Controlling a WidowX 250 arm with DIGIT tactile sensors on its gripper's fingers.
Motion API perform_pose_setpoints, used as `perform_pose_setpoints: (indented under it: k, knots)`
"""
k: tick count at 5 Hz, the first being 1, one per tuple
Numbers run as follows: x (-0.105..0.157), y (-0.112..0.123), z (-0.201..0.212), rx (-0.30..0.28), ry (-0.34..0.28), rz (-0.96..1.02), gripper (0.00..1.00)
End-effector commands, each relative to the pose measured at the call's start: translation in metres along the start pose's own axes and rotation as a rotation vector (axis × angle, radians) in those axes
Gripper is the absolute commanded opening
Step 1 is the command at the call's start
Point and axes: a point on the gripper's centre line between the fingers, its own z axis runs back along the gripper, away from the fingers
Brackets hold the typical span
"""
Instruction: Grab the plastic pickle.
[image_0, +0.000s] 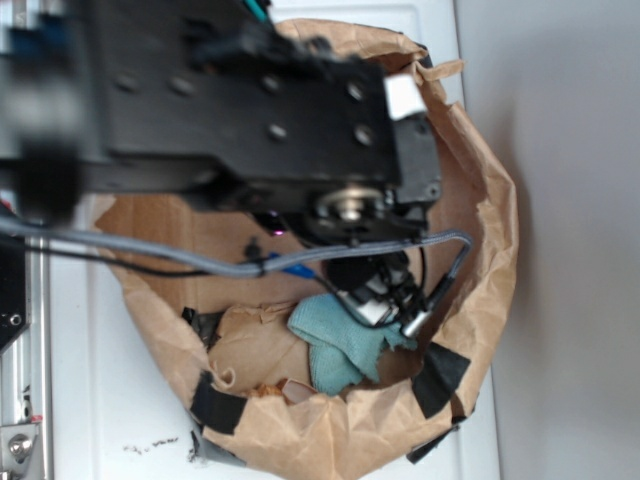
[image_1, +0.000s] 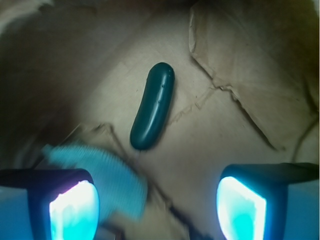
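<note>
**Brown paper basin, pickle ahead of my open jaws**

Crumpled brown paper lines the tub I am working in (image_0: 480, 200), its rim patched with black tape (image_0: 437, 378), the whole sitting on a white table (image_0: 80, 400).

Plastic pickle (image_1: 152, 106): dark green, glossy, slightly curved, lying flat on the creased paper floor. In the wrist view it sits above and a little left of centre, its long axis running top to bottom with a slight lean to the right. Nothing touches it. I cannot find it in the exterior view; my arm hides that part of the tub.

My gripper (image_1: 157, 202): spread wide, empty. Both fingertips (image_1: 72, 205) show at the bottom of the wrist view, the pickle well ahead of them and not yet between them.

Teal cloth rag (image_1: 107, 177): lies just beside the pickle's lower end and against my left finger.

Risks, as I judge them:
- Closing from here would catch only air or rag.
- Rag may snag the left finger and drag on approach.
- Smooth rounded skin could squirt out if I pinch near an end.
- Loose paper folds may bunch under a fingertip and nudge the pickle away.
</note>
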Motion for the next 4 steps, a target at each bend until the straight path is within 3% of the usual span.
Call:
perform_pose_setpoints:
  k: [1, 2, 3, 4]
  knots:
    - [0.019, 0.015, -0.04, -0.02, -0.171, -0.009, 1.0]
    - [0.023, 0.007, -0.059, -0.013, -0.209, -0.034, 1.0]
    - [0.021, 0.0, -0.071, 0.03, -0.228, -0.007, 0.03]
    - [0.016, 0.003, -0.057, 0.018, -0.203, -0.026, 0.0]
